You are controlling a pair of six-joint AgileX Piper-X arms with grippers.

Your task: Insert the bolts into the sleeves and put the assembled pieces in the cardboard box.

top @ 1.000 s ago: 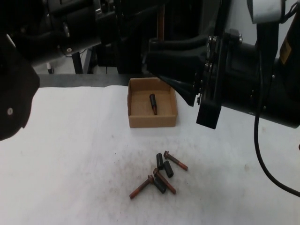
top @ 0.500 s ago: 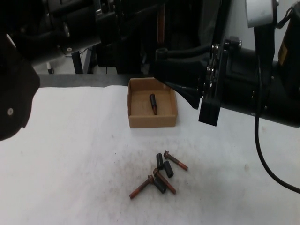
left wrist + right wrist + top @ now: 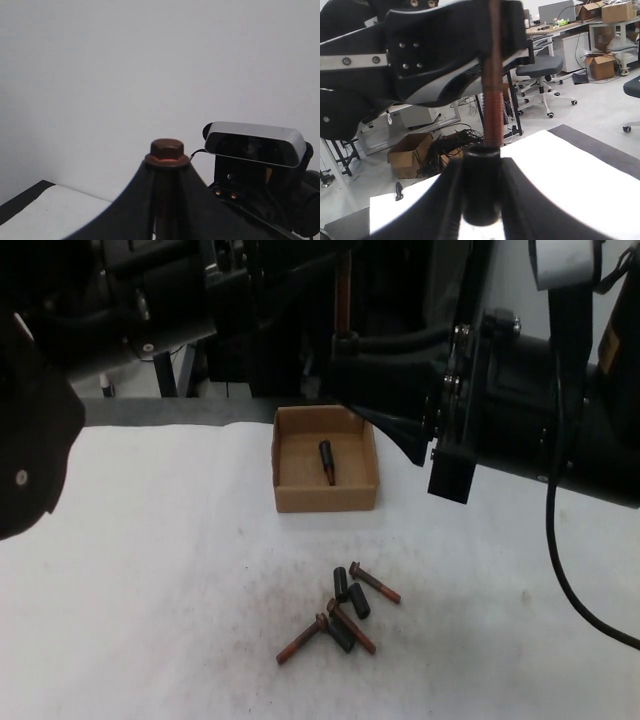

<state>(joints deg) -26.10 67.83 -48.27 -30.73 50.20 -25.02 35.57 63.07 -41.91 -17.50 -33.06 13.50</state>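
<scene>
Jaws, left: closed on a copper-coloured bolt [image 3: 166, 150], its hex head standing just clear of the tips of my left gripper [image 3: 166, 172]. Jaws, right: my right gripper [image 3: 481, 172] is clamped round a black sleeve [image 3: 481, 200], bore facing the bolt. Position of both: held up off the worktop [image 3: 150, 590], over its far edge beyond the cardboard box [image 3: 325, 498]. Bolt and sleeve: in line, threaded end meeting the sleeve's mouth; depth of entry cannot be told. Box: near the middle of the far edge, one assembled piece [image 3: 327, 461] lying inside. Stock: loose bolts and sleeves [image 3: 343, 608] in a small heap toward the middle of the near edge, some touching. Step in hand, as I judge it: insertion of the second pair. Next move calls for keeping both axes matched while I press the bolt home, then one gripper letting go so the other can carry the piece to the box.
</scene>
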